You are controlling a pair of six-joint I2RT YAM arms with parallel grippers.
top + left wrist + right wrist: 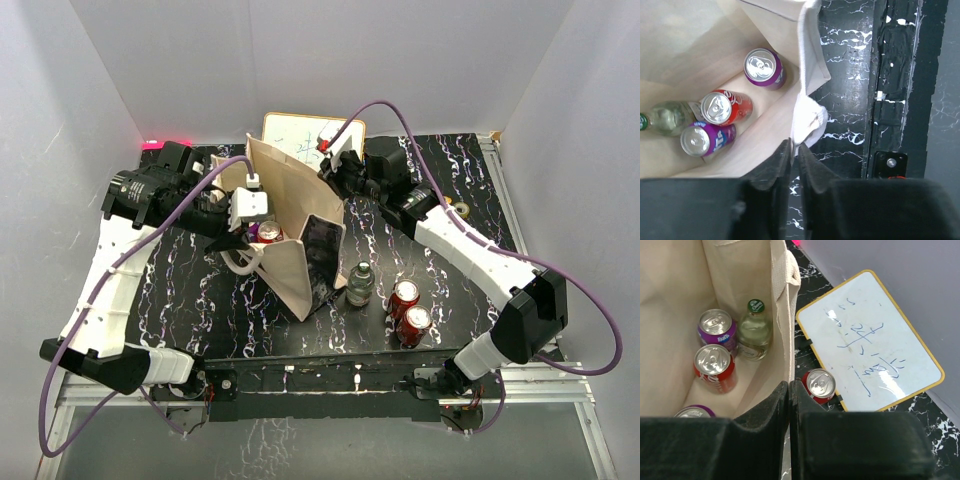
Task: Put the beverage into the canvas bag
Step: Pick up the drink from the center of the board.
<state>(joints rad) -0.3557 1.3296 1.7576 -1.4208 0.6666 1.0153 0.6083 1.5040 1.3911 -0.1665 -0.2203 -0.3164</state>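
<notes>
Rim of canvas bag (810, 50) sits pinched in left gripper (795, 149), narrow gap showing. The right gripper (790, 386) is clamped tight on far rim. Inside, cans (720, 107) stand below the fingers.

purple can (717, 330): "FANTA" in white letters just under the rim.
red can (727, 106): white script, only partly in view; too little shows to read it.
bottle cap (756, 305): green with a white logo, too small to read.
whiteboard (870, 340): blue handwritten marks, not legible.
bag (290, 200): dark printed panel on the side; no words can be made out.
</notes>
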